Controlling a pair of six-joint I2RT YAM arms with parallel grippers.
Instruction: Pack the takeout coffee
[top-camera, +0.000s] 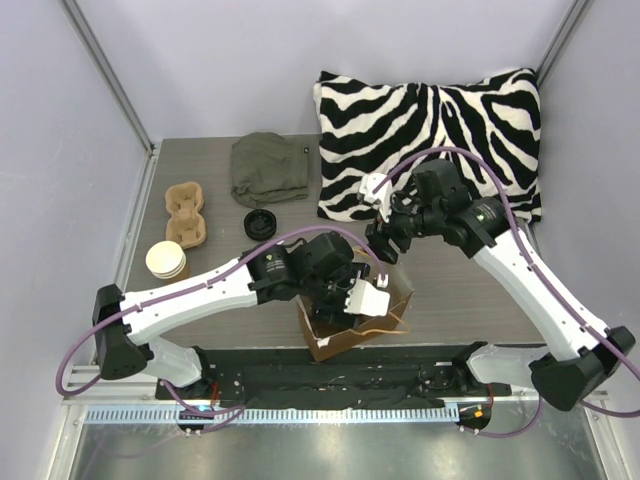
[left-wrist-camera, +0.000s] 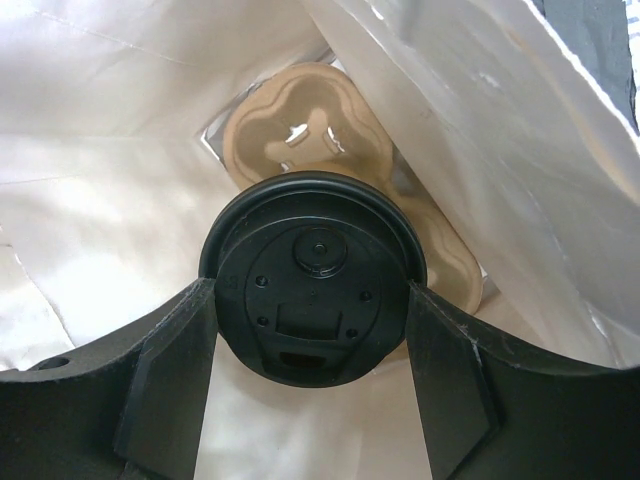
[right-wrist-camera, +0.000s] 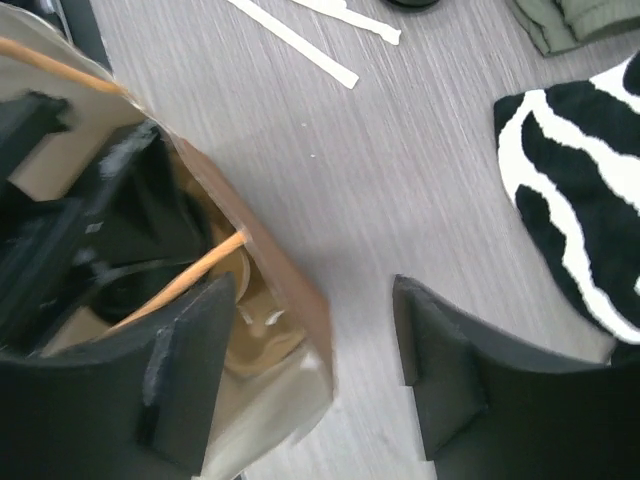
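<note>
Two grippers work a bag: left gripper clasps the lidded coffee, still held above the carrier; right gripper gapes at the rim; next, likely lower it in, release, lift straight out.

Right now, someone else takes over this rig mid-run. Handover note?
Left fingers: down inside the paper bag, either side of the takeout coffee, of which only the black lid shows. Gripping it.
Right fingers: open astride the bag's rim, holding nothing.
Done: coffee is held over the pulp carrier at the bag's bottom.
Left: probably lower it in, release, withdraw the left arm.
On the table: spare cup, second carrier, loose lid.
</note>
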